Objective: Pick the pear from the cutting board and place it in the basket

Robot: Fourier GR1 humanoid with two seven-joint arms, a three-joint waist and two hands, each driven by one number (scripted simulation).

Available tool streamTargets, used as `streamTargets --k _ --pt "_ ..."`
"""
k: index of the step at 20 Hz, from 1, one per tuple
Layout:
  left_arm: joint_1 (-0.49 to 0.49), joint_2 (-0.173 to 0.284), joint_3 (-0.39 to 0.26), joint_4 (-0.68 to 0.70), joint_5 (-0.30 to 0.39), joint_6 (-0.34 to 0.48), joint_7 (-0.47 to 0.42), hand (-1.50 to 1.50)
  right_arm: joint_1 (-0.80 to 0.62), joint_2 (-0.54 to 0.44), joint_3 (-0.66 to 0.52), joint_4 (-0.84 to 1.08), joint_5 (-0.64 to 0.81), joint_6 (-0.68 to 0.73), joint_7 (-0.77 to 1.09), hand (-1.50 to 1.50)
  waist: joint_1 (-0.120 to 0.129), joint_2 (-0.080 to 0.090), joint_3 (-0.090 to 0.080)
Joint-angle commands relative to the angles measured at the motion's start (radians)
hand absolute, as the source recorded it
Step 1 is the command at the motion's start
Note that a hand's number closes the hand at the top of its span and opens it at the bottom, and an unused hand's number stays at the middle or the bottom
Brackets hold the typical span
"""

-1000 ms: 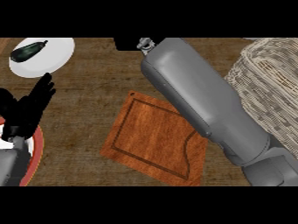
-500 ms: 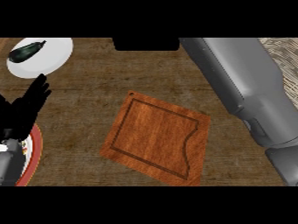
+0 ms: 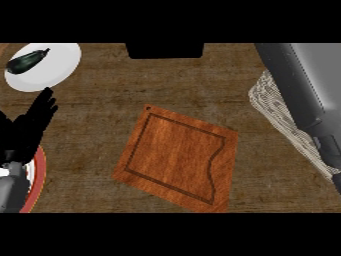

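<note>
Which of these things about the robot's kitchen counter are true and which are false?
1. The cutting board has nothing on it. True.
2. A pear lies on the white plate. False: a dark green vegetable lies there.
3. The left hand is open with its fingers straight. True.
4. The basket is at the left of the counter. False: it is at the right, under the right forearm.
5. The right hand shows clearly. False: only its forearm shows.

No readable text

We find no words, labels, brands or numbers on anything here that we can read.
</note>
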Motion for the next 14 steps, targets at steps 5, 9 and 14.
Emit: streamTargets --k 5,9,14 --pt "-0.05 0.003 0.011 0.015 0.002 -0.005 0.054 0.0 0.221 -0.059 -0.05 -0.239 -0.009 0.091 0.048 1.5 -0.005 0.002 0.0" --pt "0.02 0.027 0.028 -0.027 0.003 -0.036 0.01 0.0 0.394 -0.08 -0.104 -0.355 -0.049 0.012 -0.029 1.5 0.003 0.003 0.0" --pt "-0.012 0.0 0.012 -0.037 -0.014 -0.002 0.053 0.0 0.446 -0.082 -0.168 -0.343 0.112 -0.084 0.091 1.5 0.003 0.004 0.0"
